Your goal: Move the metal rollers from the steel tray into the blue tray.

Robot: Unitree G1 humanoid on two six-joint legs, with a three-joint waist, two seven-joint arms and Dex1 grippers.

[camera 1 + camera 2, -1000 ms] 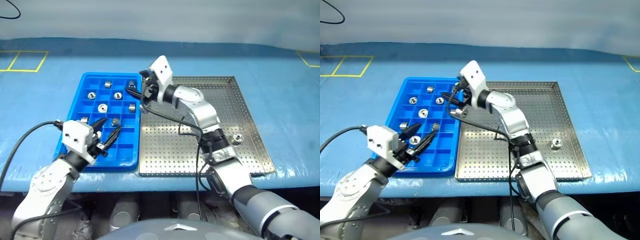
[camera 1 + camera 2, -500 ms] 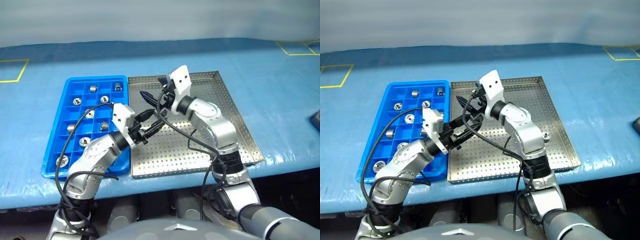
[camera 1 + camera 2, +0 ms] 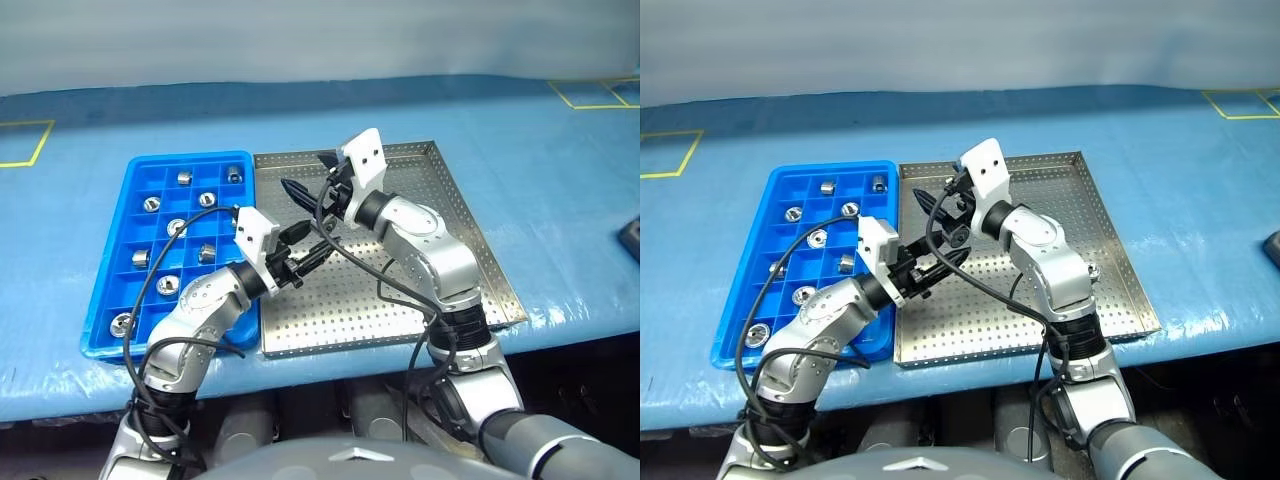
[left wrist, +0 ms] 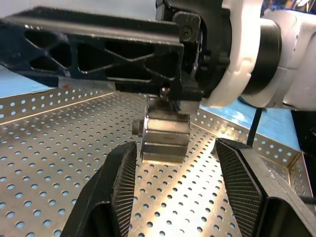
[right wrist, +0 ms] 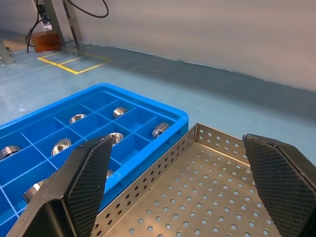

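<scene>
Right wrist view | metal rollers (image 5: 118,112): shiny, hollow | blue tray (image 5: 148,116)

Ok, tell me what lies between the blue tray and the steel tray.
Nothing: the blue tray and steel tray stand rim beside rim, right wrist view.

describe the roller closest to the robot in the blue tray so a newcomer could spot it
Find the blue tray, left of the steel tray. In its row nearest the robot, the leftmost compartment holds one metal roller. Every other roller seen in that tray sits farther back.
</scene>
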